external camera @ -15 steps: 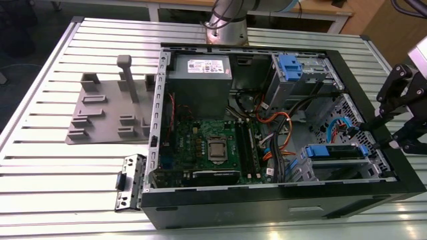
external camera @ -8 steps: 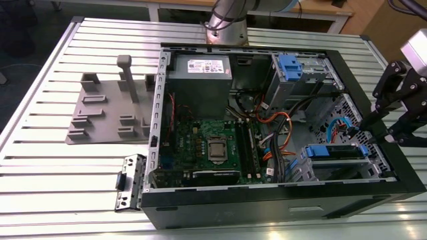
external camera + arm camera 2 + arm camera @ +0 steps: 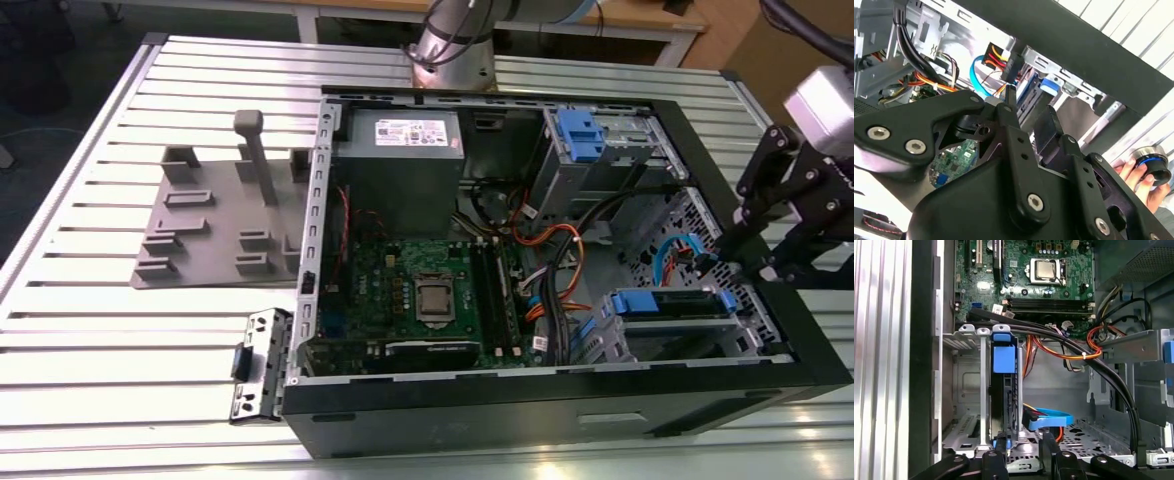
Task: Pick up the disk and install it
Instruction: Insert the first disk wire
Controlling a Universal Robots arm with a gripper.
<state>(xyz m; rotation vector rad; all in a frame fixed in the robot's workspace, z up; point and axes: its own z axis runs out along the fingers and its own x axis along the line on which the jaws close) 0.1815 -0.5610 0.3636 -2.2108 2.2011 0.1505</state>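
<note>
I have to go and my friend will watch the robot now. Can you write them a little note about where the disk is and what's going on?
Gripper: the black gripper hangs at the exterior view's right edge of the open black computer case, beside the disk's end. It does not hold the disk.
Disk: the flat silver metal hard drive with blue plastic rails sits in the grey metal drive cage inside the case.
Done: the disk is in the cage.
Left: I cannot tell whether it is pushed fully home.

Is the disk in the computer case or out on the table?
In: the disk with blue rails sits in the drive cage inside the case.
</note>
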